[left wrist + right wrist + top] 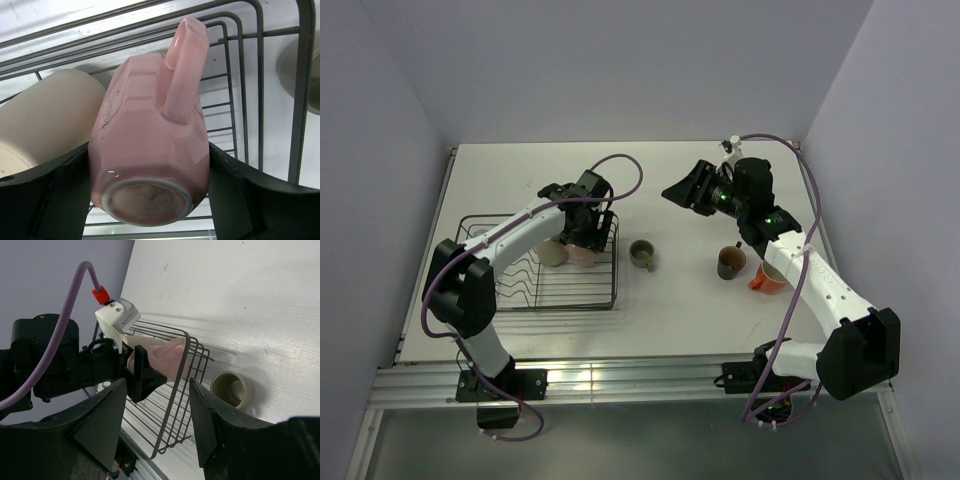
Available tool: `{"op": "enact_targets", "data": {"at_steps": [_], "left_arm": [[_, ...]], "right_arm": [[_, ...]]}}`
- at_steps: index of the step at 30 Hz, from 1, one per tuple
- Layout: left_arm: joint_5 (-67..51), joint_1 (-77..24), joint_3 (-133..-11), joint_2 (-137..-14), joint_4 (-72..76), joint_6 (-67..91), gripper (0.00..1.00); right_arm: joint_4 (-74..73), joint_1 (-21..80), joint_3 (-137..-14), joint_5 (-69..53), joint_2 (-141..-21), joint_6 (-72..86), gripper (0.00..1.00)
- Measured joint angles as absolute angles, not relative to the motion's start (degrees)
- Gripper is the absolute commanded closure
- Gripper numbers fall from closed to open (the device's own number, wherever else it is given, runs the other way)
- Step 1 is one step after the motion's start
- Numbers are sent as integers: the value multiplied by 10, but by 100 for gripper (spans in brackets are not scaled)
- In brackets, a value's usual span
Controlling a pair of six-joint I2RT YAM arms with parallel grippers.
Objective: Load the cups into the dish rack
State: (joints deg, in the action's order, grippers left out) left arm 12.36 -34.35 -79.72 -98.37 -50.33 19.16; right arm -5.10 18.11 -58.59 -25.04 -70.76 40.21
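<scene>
Beige tumbler (47,117) is cropped by view's edge.

The pink mug (150,140) is glazed a glossy pink, with thin script lettering in a darker tone. The tumbler (45,125) is speckled beige. The dish rack (260,75) is dark grey, the fingers (240,200) black, the tabletop (720,310) white. Other cups are coloured olive-green (642,254), dark brown (731,263) and orange (769,278). The cable (74,290) is purple.

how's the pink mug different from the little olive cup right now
The pink mug is held tipped inside the dish rack, while the olive cup stands upright on the table outside it. The pink mug sits clamped in the left claw; the olive cup is untouched. Both are near the rack's right rim.
</scene>
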Motion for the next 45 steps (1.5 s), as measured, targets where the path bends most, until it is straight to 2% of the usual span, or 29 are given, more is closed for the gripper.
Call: {"op": "enact_targets", "data": {"at_steps": [26, 27, 28, 45], "left_arm": [[142, -350, -797, -984, -502, 192, 22], [143, -350, -797, -984, -502, 192, 17], [144, -350, -797, -984, -502, 192, 1], [154, -352, -796, -983, -487, 192, 1]], "right_arm": [[-50, 181, -585, -252, -708, 406, 39], [-50, 181, -585, -252, -708, 406, 39], [-50, 181, -585, -252, -708, 406, 39], [-47, 181, -585, -252, -711, 406, 39]]}}
